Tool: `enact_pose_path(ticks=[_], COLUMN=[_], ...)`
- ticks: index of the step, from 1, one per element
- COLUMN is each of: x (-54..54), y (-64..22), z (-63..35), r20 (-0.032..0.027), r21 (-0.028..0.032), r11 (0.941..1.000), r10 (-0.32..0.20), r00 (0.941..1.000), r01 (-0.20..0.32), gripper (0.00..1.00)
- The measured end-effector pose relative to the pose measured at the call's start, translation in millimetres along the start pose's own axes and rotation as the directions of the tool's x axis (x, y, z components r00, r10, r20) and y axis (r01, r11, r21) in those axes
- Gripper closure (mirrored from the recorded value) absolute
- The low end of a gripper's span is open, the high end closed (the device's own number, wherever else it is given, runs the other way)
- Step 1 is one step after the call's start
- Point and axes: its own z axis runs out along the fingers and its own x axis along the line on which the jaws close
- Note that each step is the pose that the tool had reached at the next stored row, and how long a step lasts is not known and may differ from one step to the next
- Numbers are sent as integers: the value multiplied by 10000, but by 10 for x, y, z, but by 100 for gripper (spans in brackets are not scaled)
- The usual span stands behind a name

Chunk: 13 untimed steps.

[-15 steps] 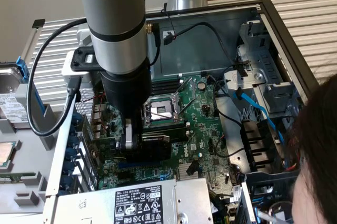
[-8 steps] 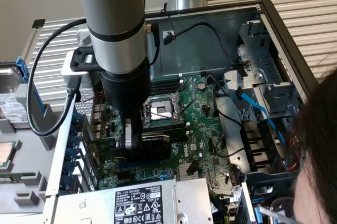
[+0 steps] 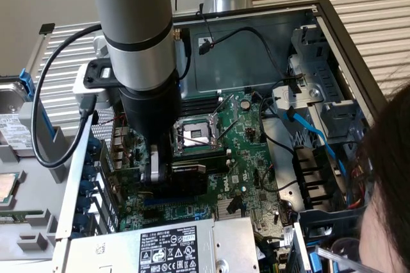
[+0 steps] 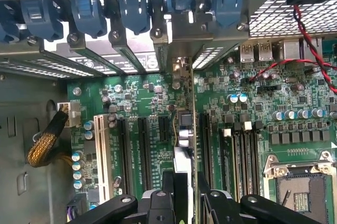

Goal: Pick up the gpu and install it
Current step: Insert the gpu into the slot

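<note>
1. Gripper (image 3: 157, 169) (image 4: 184, 190) is seen clamped on the gpu (image 3: 189, 181) (image 4: 184, 129); one finger is set against each face.
2. The gpu is held on edge, upright to the motherboard (image 3: 251, 151); its long axis is run from the fingers toward the blue latches (image 4: 131, 8) at the case's rear wall.
3. In the exterior view the gpu is placed between the CPU socket (image 3: 195, 135) and the power supply (image 3: 173, 247), near both.
4. Empty expansion slots (image 4: 141, 150) are left open beside one face; seating of the lower edge cannot be told.
</note>
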Motion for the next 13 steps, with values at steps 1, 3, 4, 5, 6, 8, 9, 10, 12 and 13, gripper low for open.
enact_pose_path(ticks=[1,3,4,5,6,8,9,10,12,13], x=[0,-1,-1,0,1,-2,-2,-3,-5,-5], y=[7,13,13,13,14,14,14,13,12,12], z=[6,9,10,10,8,2,-3,-9,-22,-27], r20=[2,3,4,4,2,10,12,15,21,19], r21=[29,53,54,54,54,57,58,59,61,59], r11=[10000,10000,10000,10000,10000,10000,10000,9999,9998,9997], r10=[-2,-11,-13,-14,-15,-44,-80,-127,-209,-233], r00=[10000,10000,10000,10000,10000,10000,10000,9999,9998,9997], r01=[2,11,13,14,15,44,80,127,209,233], gripper=[73,73,73,73,73,73,73,73,73,73])
